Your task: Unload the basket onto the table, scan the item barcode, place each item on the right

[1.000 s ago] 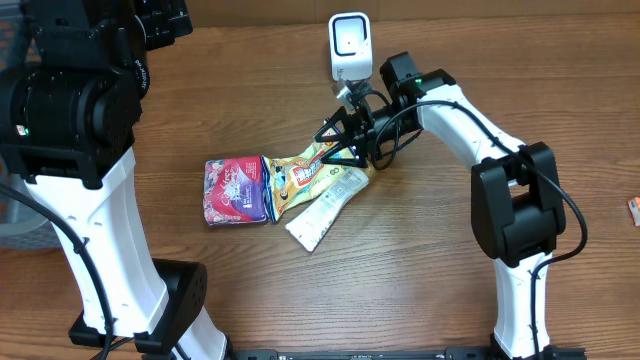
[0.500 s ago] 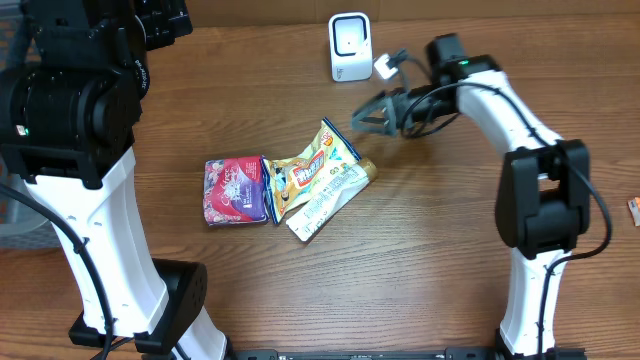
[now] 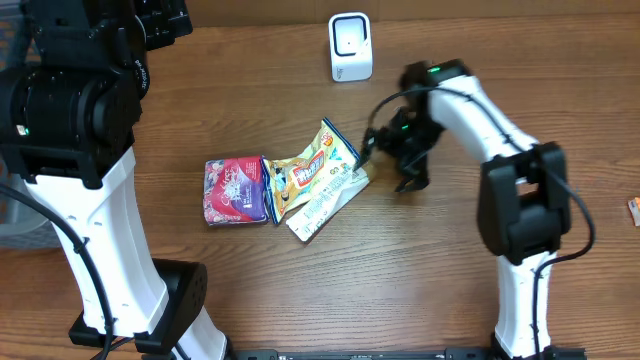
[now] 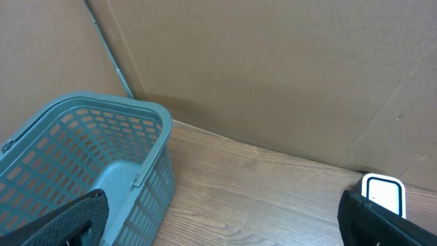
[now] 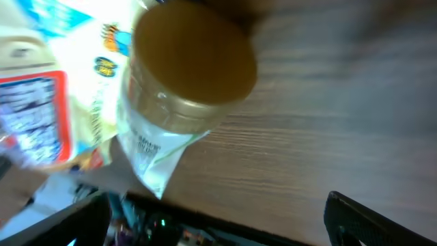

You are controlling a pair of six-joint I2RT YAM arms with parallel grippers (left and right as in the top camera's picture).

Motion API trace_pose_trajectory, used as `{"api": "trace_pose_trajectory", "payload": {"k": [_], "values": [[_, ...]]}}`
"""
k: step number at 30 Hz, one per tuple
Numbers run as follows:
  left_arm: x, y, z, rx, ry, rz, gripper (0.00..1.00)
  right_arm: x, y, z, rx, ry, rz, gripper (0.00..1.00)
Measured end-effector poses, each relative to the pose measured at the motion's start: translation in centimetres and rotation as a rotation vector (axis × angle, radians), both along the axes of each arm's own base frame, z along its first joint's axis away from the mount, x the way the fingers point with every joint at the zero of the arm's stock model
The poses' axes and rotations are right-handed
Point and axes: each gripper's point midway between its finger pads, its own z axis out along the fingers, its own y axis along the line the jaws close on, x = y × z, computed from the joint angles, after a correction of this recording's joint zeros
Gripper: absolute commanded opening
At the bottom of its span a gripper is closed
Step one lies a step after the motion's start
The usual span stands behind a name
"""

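- Scanner [image 3: 350, 47], white and upright, is standing near the far edge of the wooden table [image 3: 450, 300], with bare wood all around it.
- Three items are lying bunched near the middle of the table, well apart from the scanner.
- The purple-and-red packet [image 3: 237, 192] is lying flat on the left of the bunch.
- The yellow packet [image 3: 312, 165] is lying against its right edge, angled up toward the scanner.
- The pale capped item [image 3: 322, 208] is lying slantwise along the yellow packet's near side, touching it. Its gold-brown round end is pointing toward the right arm, and the right wrist view is blurring its printed label too much to read.
- The right gripper [image 3: 392, 163] is hovering just beside the gold-brown end, to its right. Its fingers are spreading wide with nothing between them, and the right wrist view is showing both at the bottom corners with the capped item and bare wood beyond them.
- The left gripper [image 4: 220, 205] is hanging high at the left side with its pincer gaping and carrying nothing.
- The left wrist camera is looking past those fingers at a teal plastic basket [image 4: 102, 157] on the left, at a brown cardboard wall [image 4: 273, 68] behind the table, and at the top of the scanner low on the right.
- A small orange object [image 3: 634, 208] is sitting at the table's right edge, too small to identify.
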Motion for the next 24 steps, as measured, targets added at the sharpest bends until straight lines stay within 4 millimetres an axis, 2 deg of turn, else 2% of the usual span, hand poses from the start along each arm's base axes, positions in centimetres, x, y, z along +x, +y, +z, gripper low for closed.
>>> {"api": "trace_pose_trajectory", "payload": {"k": [5, 8, 15, 21, 24], "values": [[0.0, 0.0, 0.0, 0.0, 0.0, 0.0, 1.0, -1.5, 3.3, -0.9, -0.144, 0.043, -0.103, 1.0], [0.0, 0.0, 0.0, 0.0, 0.0, 0.0, 1.0, -1.2, 5.2, -1.6, -0.192, 0.007, -0.167, 1.0], [0.0, 0.0, 0.0, 0.0, 0.0, 0.0, 1.0, -3.0, 8.0, -3.1, -0.32, -0.038, -0.242, 1.0], [0.0, 0.0, 0.0, 0.0, 0.0, 0.0, 1.0, -4.6, 9.4, -3.5, -0.406, -0.088, -0.258, 0.99], [0.0, 0.0, 0.0, 0.0, 0.0, 0.0, 1.0, -4.7, 8.9, -3.7, -0.454, -0.099, -0.287, 0.96]]}}
